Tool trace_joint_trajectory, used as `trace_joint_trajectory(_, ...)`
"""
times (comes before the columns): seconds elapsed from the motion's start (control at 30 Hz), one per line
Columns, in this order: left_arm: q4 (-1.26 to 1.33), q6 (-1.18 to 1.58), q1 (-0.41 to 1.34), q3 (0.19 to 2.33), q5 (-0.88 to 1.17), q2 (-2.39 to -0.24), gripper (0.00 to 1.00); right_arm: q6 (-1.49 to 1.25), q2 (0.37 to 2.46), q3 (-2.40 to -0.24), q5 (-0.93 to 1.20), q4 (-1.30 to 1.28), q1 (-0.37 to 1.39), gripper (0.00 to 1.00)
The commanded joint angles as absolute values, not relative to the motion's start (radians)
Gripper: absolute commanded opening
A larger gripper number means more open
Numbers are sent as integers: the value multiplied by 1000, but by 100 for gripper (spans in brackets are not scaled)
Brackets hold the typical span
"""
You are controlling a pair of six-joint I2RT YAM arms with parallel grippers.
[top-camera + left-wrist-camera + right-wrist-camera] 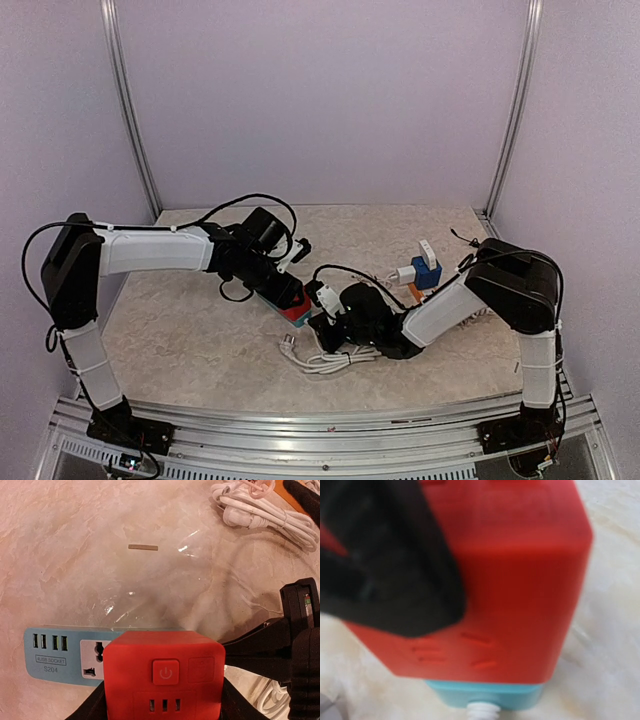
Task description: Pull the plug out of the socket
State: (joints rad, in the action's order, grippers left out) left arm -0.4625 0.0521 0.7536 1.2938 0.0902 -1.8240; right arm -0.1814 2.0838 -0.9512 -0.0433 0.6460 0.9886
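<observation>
Left end effector [287, 293] clamped on the red adaptor cube [165, 672], against a blue power strip [55, 655]. Right end effector [326, 312] close against the cube; opening indiscernible.

The socket block [293, 308] lies mid-table [180, 330], with the coiled cable [335, 360] at its five o'clock and the adapters [422, 270] at its two o'clock.

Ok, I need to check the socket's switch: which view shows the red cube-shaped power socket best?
Left wrist: the red cube-shaped power socket fills the foreground in focus, its power button clear. Right wrist gives a blurred red side; the top view only a small red patch.
</observation>
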Motion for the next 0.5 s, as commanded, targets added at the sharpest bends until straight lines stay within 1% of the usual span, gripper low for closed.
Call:
trace_joint_trajectory(0.0, -443, 38, 791, 1283, 101, -1780, 17, -193, 2138, -960, -90, 560, 991, 0)
trace_joint_trajectory(0.27, -428, 49, 785, 1276, 158, -1774, 17, -191, 2147, -965, -88, 546, 990, 0)
trace_joint_trajectory(0.3, -426, 49, 785, 1275, 165, -1775, 18, -190, 2150, -967, -87, 543, 990, 4)
trace_joint_trajectory(0.33, -423, 50, 785, 1272, 169, -1774, 18, -189, 2151, -968, -87, 544, 989, 13)
trace_joint_trajectory(0.37, -422, 52, 785, 1273, 170, -1773, 18, -191, 2151, -968, -88, 543, 989, 19)
trace_joint_trajectory(0.47, -422, 53, 785, 1272, 174, -1775, 18, -192, 2159, -975, -96, 530, 990, 26)
